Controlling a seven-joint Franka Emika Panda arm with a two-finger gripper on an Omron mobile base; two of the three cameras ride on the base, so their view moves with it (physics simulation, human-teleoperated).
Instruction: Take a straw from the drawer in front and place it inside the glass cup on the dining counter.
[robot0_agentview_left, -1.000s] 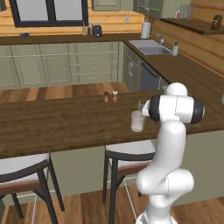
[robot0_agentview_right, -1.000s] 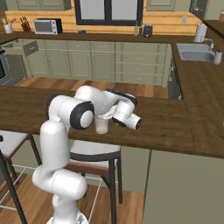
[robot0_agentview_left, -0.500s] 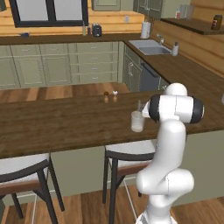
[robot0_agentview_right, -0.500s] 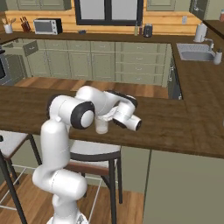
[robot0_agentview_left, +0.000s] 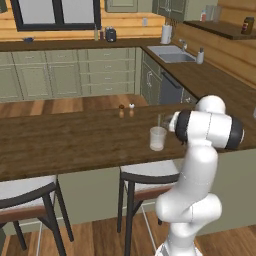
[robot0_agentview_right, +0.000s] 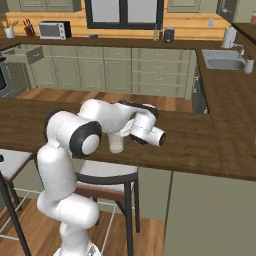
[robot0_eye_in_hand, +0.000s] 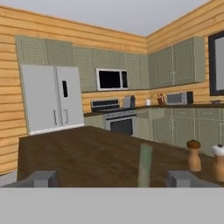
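Observation:
The glass cup (robot0_agentview_left: 158, 138) stands on the dark wood dining counter (robot0_agentview_left: 75, 142), near its front edge. A thin pale straw (robot0_agentview_left: 160, 120) rises upright from it. In the hand view the straw (robot0_eye_in_hand: 144, 165) stands between the two widely spread fingertips, nearer the right one and touching neither. My gripper (robot0_eye_in_hand: 111, 178) is open, held level just above the cup. A sage-green drawer (robot0_agentview_right: 30, 52) is pulled out at the far back left.
Salt and pepper shakers (robot0_agentview_left: 126, 110) stand on the counter behind the cup, seen as shakers (robot0_eye_in_hand: 193, 155) at the hand view's right. Black-framed stools (robot0_agentview_left: 145, 175) sit under the counter's front edge. A sink (robot0_agentview_left: 172, 54) lies on the back right counter.

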